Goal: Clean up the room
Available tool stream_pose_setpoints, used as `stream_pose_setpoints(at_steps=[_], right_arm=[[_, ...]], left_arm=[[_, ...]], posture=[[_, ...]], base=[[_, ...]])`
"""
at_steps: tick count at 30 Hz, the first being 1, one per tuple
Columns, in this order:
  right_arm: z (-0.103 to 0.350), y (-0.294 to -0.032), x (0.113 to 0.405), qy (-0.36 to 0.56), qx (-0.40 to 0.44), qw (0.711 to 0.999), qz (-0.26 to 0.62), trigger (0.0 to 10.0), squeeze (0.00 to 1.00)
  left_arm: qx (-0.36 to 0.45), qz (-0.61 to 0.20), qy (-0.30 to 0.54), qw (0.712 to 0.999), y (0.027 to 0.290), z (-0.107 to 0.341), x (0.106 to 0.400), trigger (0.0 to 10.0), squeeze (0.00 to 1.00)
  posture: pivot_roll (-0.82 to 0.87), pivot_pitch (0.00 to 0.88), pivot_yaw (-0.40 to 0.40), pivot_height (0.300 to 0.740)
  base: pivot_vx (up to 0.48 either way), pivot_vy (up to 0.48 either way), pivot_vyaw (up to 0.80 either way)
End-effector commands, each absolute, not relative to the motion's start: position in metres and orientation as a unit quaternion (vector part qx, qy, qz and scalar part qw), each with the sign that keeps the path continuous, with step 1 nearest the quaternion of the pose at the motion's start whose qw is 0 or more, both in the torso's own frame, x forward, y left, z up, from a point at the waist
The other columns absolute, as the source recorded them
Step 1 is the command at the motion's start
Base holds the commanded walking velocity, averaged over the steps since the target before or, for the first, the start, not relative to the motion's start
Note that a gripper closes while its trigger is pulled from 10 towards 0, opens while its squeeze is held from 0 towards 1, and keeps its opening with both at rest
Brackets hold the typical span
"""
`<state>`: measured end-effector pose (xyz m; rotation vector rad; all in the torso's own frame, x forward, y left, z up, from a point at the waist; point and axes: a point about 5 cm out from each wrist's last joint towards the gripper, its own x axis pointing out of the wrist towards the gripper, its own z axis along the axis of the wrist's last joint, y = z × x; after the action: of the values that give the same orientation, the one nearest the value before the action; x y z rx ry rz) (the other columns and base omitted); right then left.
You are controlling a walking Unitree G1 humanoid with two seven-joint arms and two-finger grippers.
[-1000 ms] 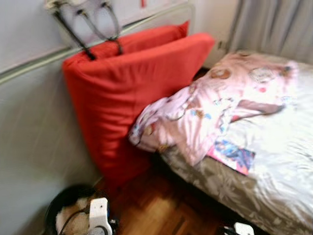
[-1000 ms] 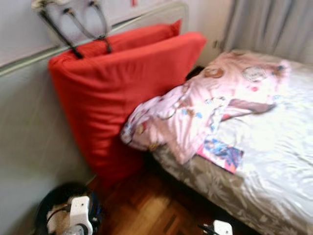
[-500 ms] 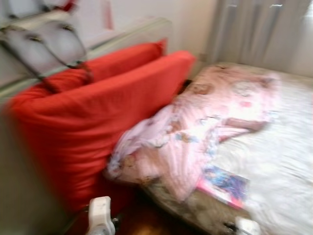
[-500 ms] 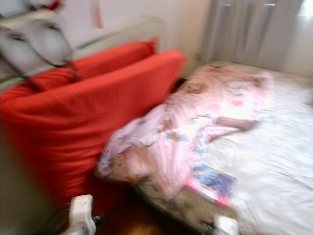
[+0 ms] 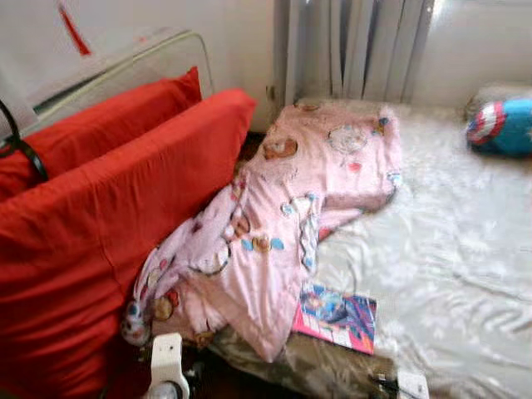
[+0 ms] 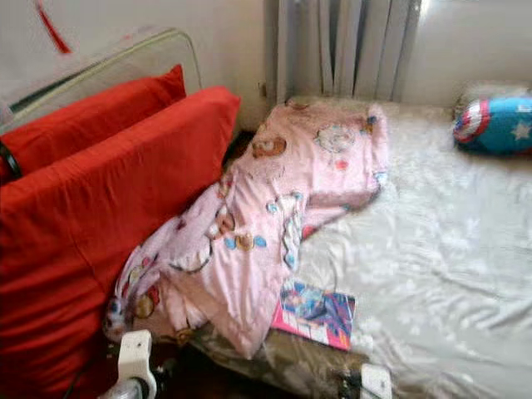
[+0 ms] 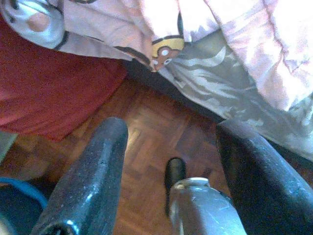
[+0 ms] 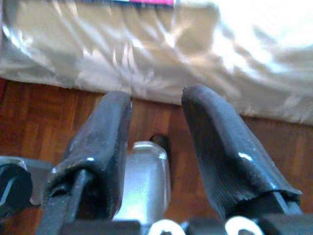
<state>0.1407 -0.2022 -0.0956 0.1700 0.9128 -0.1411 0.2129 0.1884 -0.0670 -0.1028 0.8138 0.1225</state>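
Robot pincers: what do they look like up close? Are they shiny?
Each pincer has two long black fingers with a rough, rubbery-looking surface and rounded tips, a bit glossy where light hits. The left pincer has wide-set fingers; the right pincer looks alike. Between each pair sits a shiny silver metal part. In the head views, white parts of the arms poke up, with thin black cables.

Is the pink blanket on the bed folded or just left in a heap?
Crumpled, not folded: the pink blanket lies bunched diagonally across the bed, one end spilling over its edge beside the red cushion.
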Motion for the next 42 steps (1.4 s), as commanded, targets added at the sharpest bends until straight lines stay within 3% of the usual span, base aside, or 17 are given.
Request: stream_pose_setpoints(at_steps=[1, 13, 23, 25, 27, 37, 38, 39, 41, 42], right_arm=[[-0.095, -0.202, 0.142, 0.436, 0.082, 0.894, -0.066, 10.0, 0.00], [-0.088, -0.201, 0.150, 0.383, 0.078, 0.919, -0.050, 10.0, 0.00], [-0.073, -0.205, 0.158, 0.281, 0.075, 0.955, -0.065, 10.0, 0.00], [-0.071, -0.205, 0.159, 0.262, 0.077, 0.960, -0.062, 10.0, 0.00], [-0.069, -0.205, 0.159, 0.250, 0.082, 0.963, -0.064, 10.0, 0.00], [-0.066, -0.204, 0.157, 0.225, 0.096, 0.968, -0.058, 10.0, 0.00], [-0.040, -0.201, 0.209, 0.159, 0.082, 0.983, -0.043, 10.0, 0.00], [-0.040, -0.201, 0.209, 0.159, 0.082, 0.983, -0.043, 10.0, 0.00], [0.045, -0.185, 0.311, 0.015, 0.062, 0.998, -0.015, 10.0, 0.00], [0.050, -0.184, 0.315, 0.009, 0.062, 0.998, -0.013, 10.0, 0.00]], left_arm=[[-0.048, 0.059, 0.397, 0.915, 0.190, -0.067, 0.212, 10.0, 0.00], [-0.057, 0.062, 0.364, 0.928, 0.190, -0.063, 0.215, 10.0, 0.00], [-0.075, 0.062, 0.257, 0.961, 0.191, -0.049, 0.223, 10.0, 0.00], [-0.046, 0.058, 0.143, 0.987, 0.201, 0.002, 0.281, 10.0, 0.00], [-0.038, 0.057, 0.091, 0.993, 0.200, 0.023, 0.296, 10.0, 0.00], [-0.057, 0.059, 0.094, 0.992, 0.202, 0.014, 0.286, 10.0, 0.00], [-0.060, 0.059, 0.093, 0.992, 0.202, 0.014, 0.286, 10.0, 0.00], [-0.060, 0.059, 0.093, 0.992, 0.202, 0.014, 0.286, 10.0, 0.00], [-0.059, 0.054, 0.092, 0.993, 0.201, 0.014, 0.286, 10.0, 0.00], [-0.059, 0.053, 0.092, 0.993, 0.201, 0.014, 0.286, 10.0, 0.00]], posture=[[-0.06, 0.000, 0.056, 0.740], [-0.07, 0.000, 0.055, 0.740], [-0.08, 0.000, 0.057, 0.740], [-0.09, 0.000, 0.061, 0.740], [-0.09, 0.000, 0.064, 0.740], [-0.10, 0.000, 0.065, 0.740], [-0.10, 0.000, 0.064, 0.740], [-0.10, 0.000, 0.064, 0.740], [-0.09, 0.000, 0.063, 0.740], [-0.09, 0.000, 0.063, 0.740]], base=[[0.000, 0.000, 0.00], [0.000, 0.000, 0.00], [0.000, 0.000, 0.00], [0.000, 0.000, 0.00], [0.000, 0.000, 0.00], [0.000, 0.000, 0.00], [0.000, 0.000, 0.00], [0.000, 0.000, 0.00], [0.000, 0.000, 0.00], [0.000, 0.000, 0.00]])
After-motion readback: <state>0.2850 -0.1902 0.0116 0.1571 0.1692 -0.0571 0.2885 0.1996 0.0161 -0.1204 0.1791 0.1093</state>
